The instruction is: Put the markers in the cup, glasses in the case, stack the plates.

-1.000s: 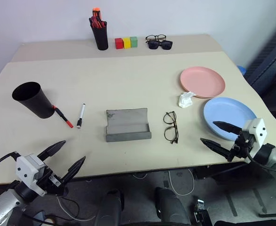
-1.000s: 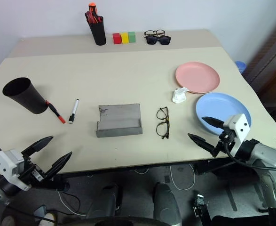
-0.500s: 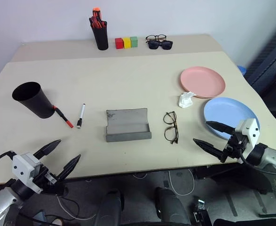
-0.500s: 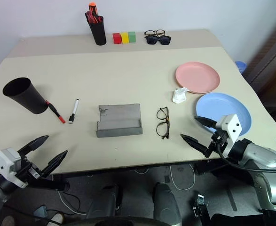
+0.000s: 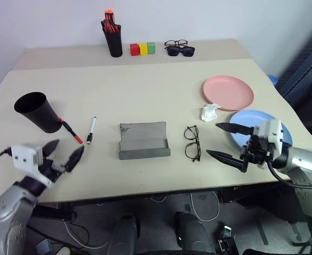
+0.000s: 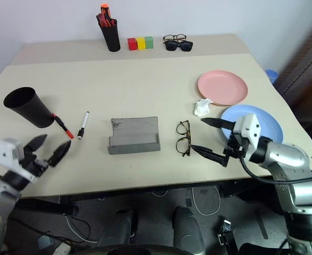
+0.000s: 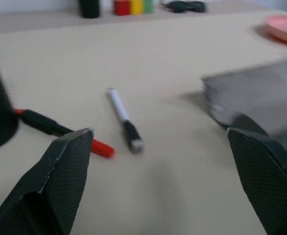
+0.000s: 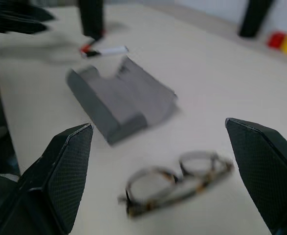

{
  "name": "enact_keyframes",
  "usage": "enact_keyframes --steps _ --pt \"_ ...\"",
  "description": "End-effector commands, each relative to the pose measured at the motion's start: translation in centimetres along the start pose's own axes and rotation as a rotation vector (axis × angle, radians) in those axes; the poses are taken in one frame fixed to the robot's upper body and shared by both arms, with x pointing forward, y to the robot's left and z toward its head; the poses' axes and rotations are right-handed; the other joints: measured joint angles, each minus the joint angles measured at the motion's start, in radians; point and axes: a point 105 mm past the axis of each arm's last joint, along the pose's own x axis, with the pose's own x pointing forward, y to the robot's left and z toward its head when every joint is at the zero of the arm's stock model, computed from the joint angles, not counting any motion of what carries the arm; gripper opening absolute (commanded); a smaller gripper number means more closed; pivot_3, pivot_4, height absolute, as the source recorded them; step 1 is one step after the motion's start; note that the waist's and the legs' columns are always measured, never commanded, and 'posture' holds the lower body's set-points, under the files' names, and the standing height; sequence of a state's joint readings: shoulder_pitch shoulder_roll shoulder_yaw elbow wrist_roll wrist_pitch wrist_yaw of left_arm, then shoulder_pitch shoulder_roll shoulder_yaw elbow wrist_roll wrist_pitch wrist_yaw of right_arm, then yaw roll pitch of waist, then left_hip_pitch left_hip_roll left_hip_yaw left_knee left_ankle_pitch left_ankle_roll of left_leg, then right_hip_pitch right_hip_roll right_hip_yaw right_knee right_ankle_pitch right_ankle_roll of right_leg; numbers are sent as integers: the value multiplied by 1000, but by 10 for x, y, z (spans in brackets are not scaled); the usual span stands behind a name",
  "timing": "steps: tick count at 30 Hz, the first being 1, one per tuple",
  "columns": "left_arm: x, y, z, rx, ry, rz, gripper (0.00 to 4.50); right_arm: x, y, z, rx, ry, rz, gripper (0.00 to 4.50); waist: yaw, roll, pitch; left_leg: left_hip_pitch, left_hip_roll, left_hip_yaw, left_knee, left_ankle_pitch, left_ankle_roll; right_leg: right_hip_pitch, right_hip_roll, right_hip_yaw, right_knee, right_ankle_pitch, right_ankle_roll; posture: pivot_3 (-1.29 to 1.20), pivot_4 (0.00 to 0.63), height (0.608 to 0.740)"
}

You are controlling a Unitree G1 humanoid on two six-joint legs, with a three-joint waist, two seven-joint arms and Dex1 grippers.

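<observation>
There, thin dark-framed glasses (image 5: 193, 143) flat beside open grey case (image 5: 144, 140); both jaws wide.

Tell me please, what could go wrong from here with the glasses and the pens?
The glasses lie flat and thin, so the open right gripper may push them instead of lifting them. The red pen touches the cup; the open left gripper could knock the cup. The white pen may roll.

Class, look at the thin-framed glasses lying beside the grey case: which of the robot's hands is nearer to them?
The right hand: open, it sits just beside the glasses, on their plate side. The left hand, also open, is far across the table, near the markers.
</observation>
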State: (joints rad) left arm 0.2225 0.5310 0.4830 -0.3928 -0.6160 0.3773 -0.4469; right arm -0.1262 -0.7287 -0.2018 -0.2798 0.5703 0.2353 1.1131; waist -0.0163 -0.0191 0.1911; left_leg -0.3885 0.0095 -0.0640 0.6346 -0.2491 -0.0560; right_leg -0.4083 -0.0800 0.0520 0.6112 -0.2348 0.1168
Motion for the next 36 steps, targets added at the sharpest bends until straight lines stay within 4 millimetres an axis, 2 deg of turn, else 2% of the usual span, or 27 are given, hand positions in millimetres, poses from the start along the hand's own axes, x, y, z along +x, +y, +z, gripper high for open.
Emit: enact_keyframes --steps 1,5,10,18,23,33,36 --pt "12 10 15 -36 40 126 4500 16 7 2 -35 -33 113 4417 0 -1 0 1 0 -1 0 0 0 0 1 0 1 0 0 0 150 740" --pt "41 -7 15 -88 179 139 4500 39 8 -1 -53 -69 203 4417 -1 -1 0 2 0 -1 1 0 0 1 1 -1 3 0 0 0 150 740" --pt "59 -22 12 -82 314 108 4500 51 4 0 -69 -86 223 4417 -3 -1 0 2 0 -2 3 1 0 1 2 -1 5 2 -3 0 150 740" --pt "74 -19 7 -124 438 256 4500 57 -2 7 -81 -120 180 4417 -3 -2 1 2 0 -3 2 1 -1 1 2 -1 6 3 -3 0 150 740" --pt "88 -17 11 -127 430 329 4500 56 0 8 -83 -114 158 4417 -2 -3 2 1 -1 -4 2 3 -5 1 2 -1 6 3 -2 0 150 740" --pt "100 -5 -7 -228 595 424 4500 48 1 8 -77 -103 102 4417 -3 -4 2 1 -1 -4 1 3 -6 1 2 -1 6 4 -1 0 150 740" --pt "101 -5 -18 -261 664 423 3695 46 2 7 -75 -103 90 4482 -3 -4 2 1 -1 -5 1 4 -6 1 2 -2 6 3 0 0 150 740"
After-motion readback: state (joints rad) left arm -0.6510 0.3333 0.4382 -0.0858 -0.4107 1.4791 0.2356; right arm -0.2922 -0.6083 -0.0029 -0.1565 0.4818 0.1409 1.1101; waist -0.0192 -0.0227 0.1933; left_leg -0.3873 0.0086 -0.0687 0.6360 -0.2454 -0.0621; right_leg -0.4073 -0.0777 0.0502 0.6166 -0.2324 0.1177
